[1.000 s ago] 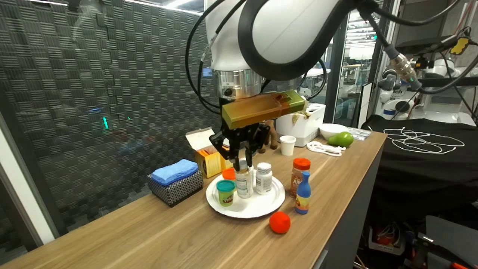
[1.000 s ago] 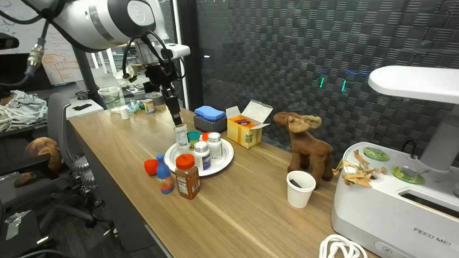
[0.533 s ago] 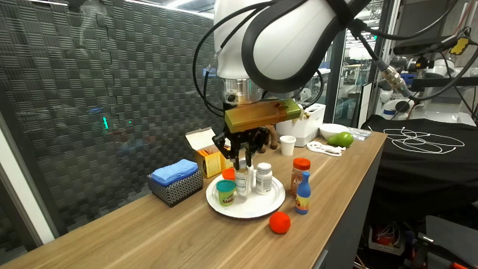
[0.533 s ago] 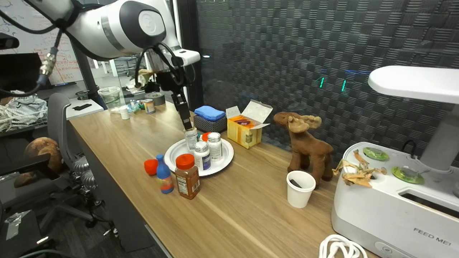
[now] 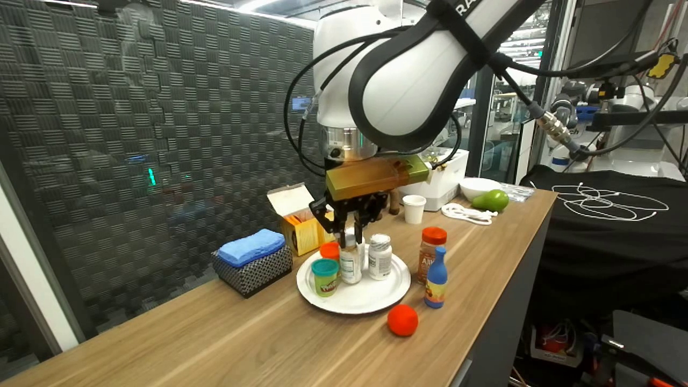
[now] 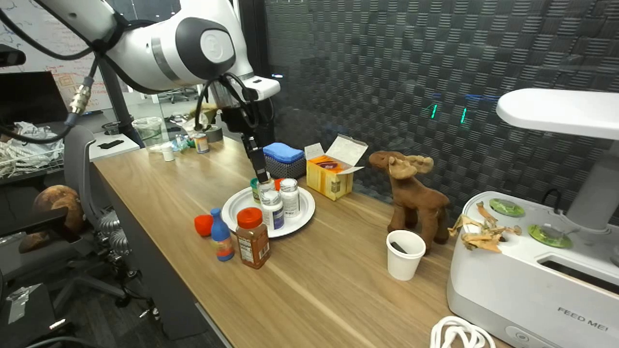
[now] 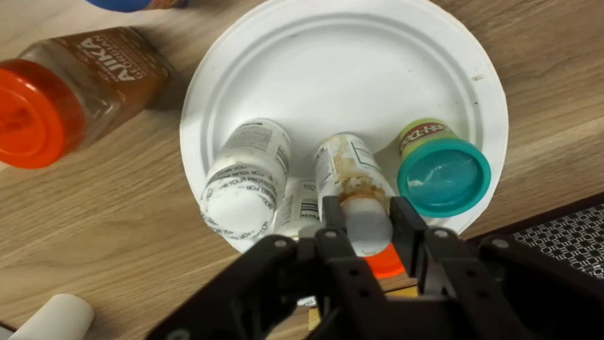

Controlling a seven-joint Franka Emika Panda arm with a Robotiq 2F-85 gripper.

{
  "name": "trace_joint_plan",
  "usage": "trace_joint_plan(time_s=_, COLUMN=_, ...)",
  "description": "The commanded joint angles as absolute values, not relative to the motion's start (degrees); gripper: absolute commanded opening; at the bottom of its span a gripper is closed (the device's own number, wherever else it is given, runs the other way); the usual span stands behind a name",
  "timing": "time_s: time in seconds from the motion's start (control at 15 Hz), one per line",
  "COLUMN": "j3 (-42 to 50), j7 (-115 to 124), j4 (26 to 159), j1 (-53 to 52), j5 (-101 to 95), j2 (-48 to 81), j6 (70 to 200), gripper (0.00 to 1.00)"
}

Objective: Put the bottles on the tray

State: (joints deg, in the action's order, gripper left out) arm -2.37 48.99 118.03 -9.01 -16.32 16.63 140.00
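we pinch the grey-capped bottle (image 7: 355, 177) at its cap with the fingers (image 7: 406, 222), likely leaving its base free to settle on the white plate (image 7: 330, 75).

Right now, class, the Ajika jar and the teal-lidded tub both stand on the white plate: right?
Not quite: the wrist view shows the Ajika jar standing on the wooden counter, off the white plate. The teal-lidded tub does stand on the plate.
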Motion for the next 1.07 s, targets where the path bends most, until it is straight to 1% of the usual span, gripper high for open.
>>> trace_joint_plan(time_s=0.0, j3=-1.4, j7=48.8, j4=117.0, j1=-9.9, j5=-14.8, j2=17.1, j6=141.6, gripper=0.12)
trace_joint_plan(time_s=0.13, j3=-1.4, j7=48.4, j4=117.4, j1=-9.8, j5=-14.6, j2=16.9, j6=141.9, gripper=0.13)
trace_joint_plan(time_s=0.2, j3=-1.4, j7=48.1, j4=117.7, j1=-9.8, j5=-14.6, j2=16.6, j6=141.9, gripper=0.46)
trace_joint_plan(time_s=0.27, j3=-1.4, j7=48.1, j4=118.1, j1=-9.8, j5=-14.7, j2=16.2, j6=141.9, gripper=0.56)
trace_joint_plan(time_s=0.47, j3=-1.3, j7=48.5, j4=120.2, j1=-10.1, j5=-15.3, j2=13.4, j6=142.2, gripper=0.77)
trace_joint_plan(time_s=0.67, j3=-1.2, j7=49.5, j4=123.6, j1=-10.4, j5=-17.0, j2=7.9, j6=142.3, gripper=1.00)
trace_joint_plan(time_s=1.0, j3=-2.3, j7=46.7, j4=131.4, j1=-8.3, j5=-21.0, j2=-4.8, j6=138.8, gripper=1.00)
